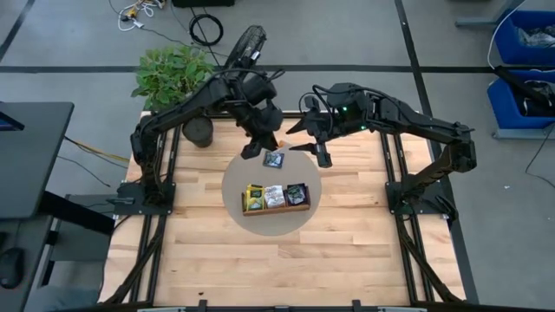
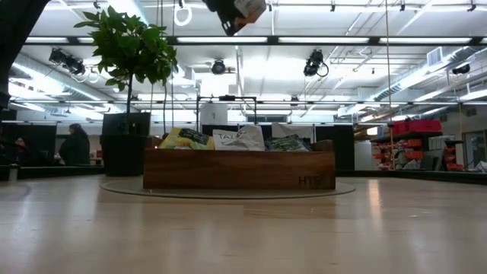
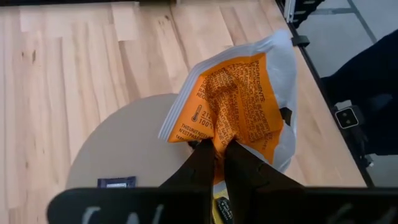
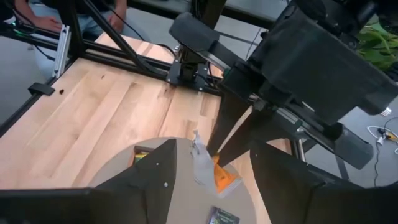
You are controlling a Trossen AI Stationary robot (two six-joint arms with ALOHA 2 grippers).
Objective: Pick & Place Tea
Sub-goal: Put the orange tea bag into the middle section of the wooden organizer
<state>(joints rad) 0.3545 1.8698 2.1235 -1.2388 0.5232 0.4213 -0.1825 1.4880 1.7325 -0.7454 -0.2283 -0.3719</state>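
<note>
Left hand [image 3: 217,152] pinches orange tea packet [image 3: 239,99] above round mat [image 1: 234,186]; right hand [image 4: 208,165] spread beside it; tray [image 1: 276,209] holds more packets.

Left arm reaching in from the table's left rear corner, elbow bent, wrist angling down over the middle. Left gripper [image 3: 221,163] hanging raised above the surface, fingers [image 3: 202,165] pinching tight together, pointing downward. Right arm stretching in from the right side, forearm lying nearly level, right gripper [image 1: 319,152] standing apart-fingered close beside the left one, tips aiming mostly sideways toward it.
</note>
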